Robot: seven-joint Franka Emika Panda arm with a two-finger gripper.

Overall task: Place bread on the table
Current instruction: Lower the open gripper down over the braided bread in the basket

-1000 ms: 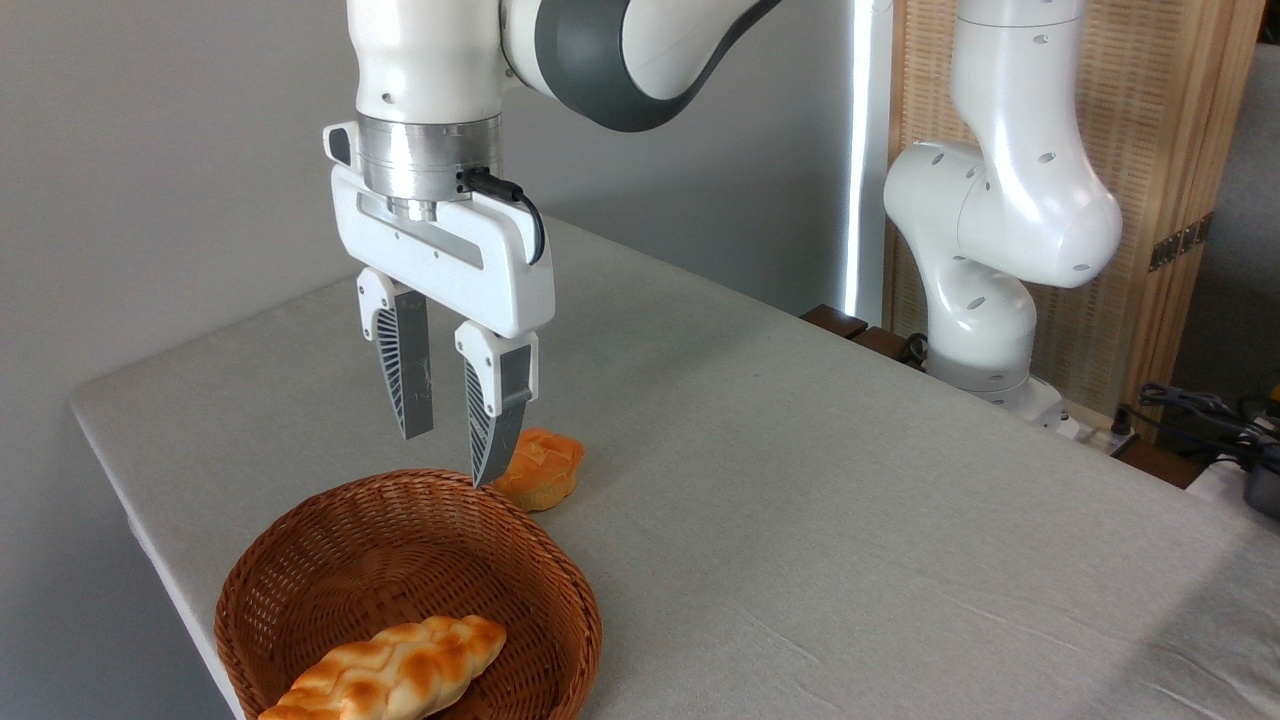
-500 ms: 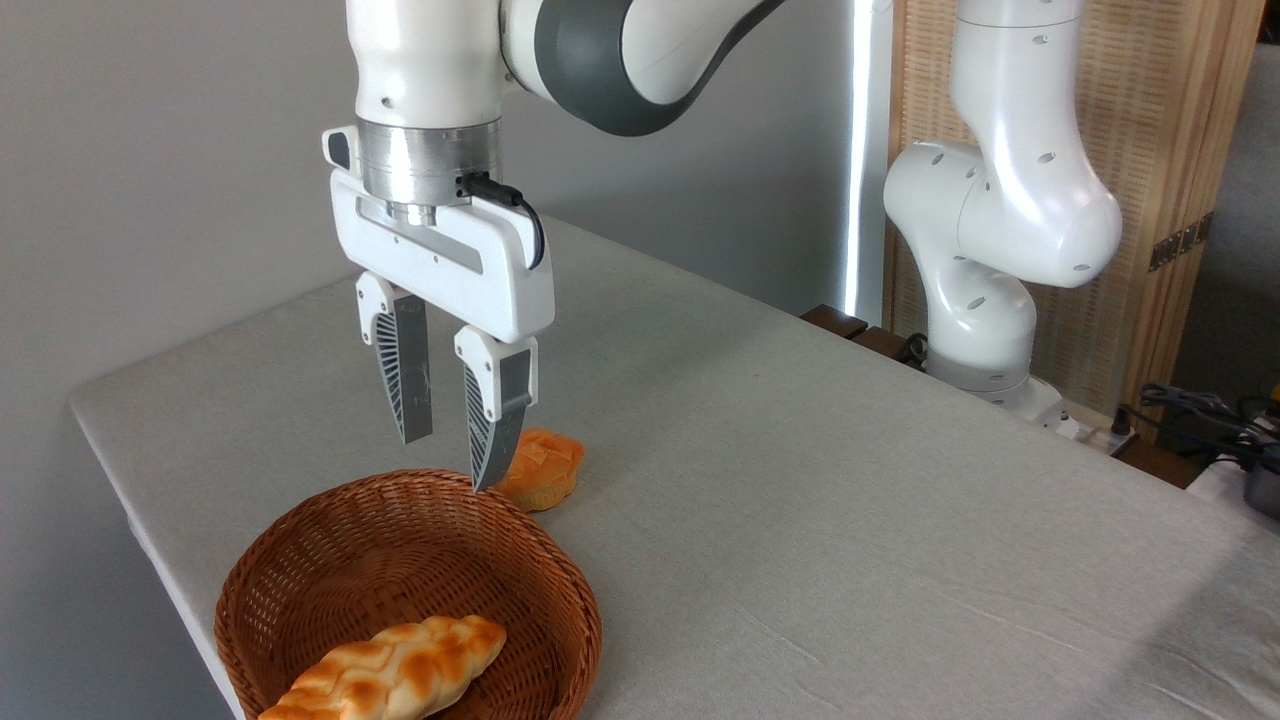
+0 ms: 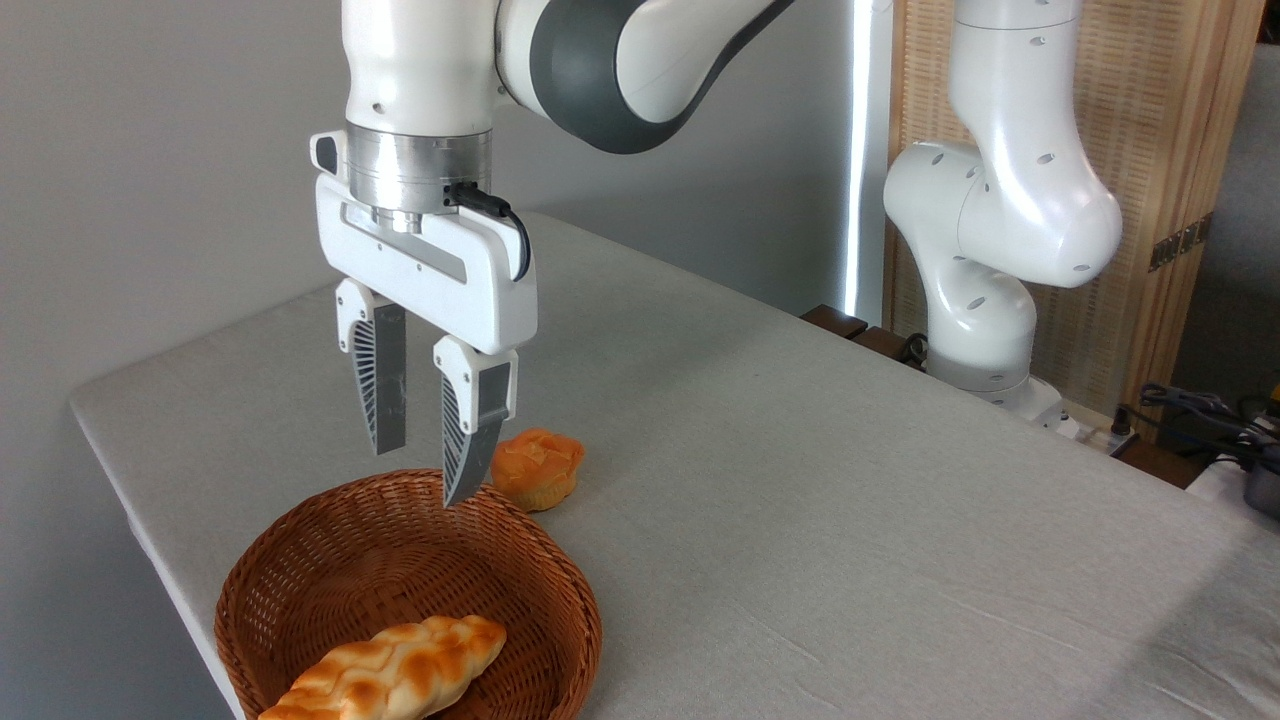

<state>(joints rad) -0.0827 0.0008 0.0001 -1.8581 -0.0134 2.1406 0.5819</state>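
Note:
The bread [image 3: 390, 673], a long braided golden-brown loaf with pale patches, lies in the near part of the round brown wicker basket [image 3: 565, 590]. The basket stands on the table [image 3: 800, 480], covered in light grey cloth, near its front left edge. My gripper [image 3: 420, 475] hangs open and empty above the basket's far rim, fingers pointing down, well above and behind the loaf.
A small round orange bun [image 3: 538, 467] sits on the cloth just behind the basket, to the right of my fingertips. The arm's white base [image 3: 985, 330] stands at the table's far right edge. Cables and dark items lie at the far right.
The gripper has shifted left and slightly down, over the basket's far rim, uncovering more of the orange bun. The jaws stay open. The loaf has not moved.

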